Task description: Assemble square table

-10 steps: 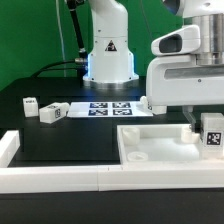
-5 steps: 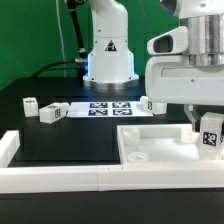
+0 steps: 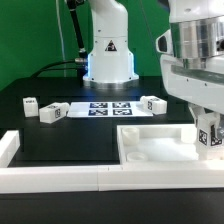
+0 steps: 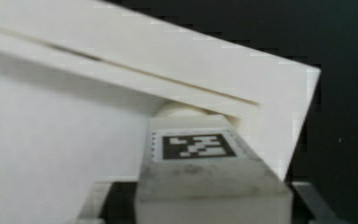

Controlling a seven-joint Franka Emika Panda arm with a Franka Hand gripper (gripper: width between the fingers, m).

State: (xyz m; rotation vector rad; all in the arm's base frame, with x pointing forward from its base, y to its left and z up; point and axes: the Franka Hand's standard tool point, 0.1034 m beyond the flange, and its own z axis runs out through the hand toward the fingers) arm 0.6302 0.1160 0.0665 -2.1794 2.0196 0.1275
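Over the slab (image 3: 150,138) at 3 o'clock, fingers (image 3: 199,126) clamp 1 leg (image 3: 210,138), which likely needs seating in that corner.

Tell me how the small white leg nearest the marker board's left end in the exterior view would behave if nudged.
The leg looks blocky with flat faces, so it would probably slide, not roll. Small and seemingly plastic, it is likely light and may spin if pushed off-centre. Its crisp edges suggest it is stiff.
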